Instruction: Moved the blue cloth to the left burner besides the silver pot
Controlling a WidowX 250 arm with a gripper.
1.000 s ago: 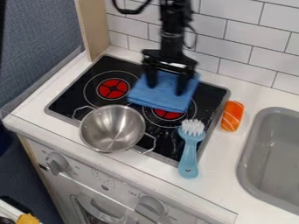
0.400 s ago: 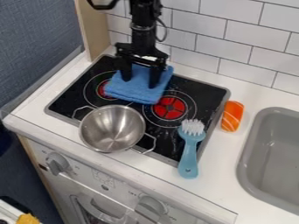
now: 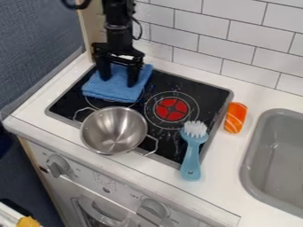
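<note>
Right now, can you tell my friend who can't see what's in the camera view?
A black robot gripper is over a folded blue cloth on the stove's left burner. A silver pot sits in front, and a blue brush lies to the right, near an orange toy piece.

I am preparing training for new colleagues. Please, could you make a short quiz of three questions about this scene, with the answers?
1. Fill in: The hand is over a folded blue ____, behind the silver pot.
2. True or false: The red of the right burner is uncovered.
3. Which is closest to the sink?
a) the silver pot
b) the hand
c) the orange piece

Key: 1. cloth; 2. true; 3. c
</note>
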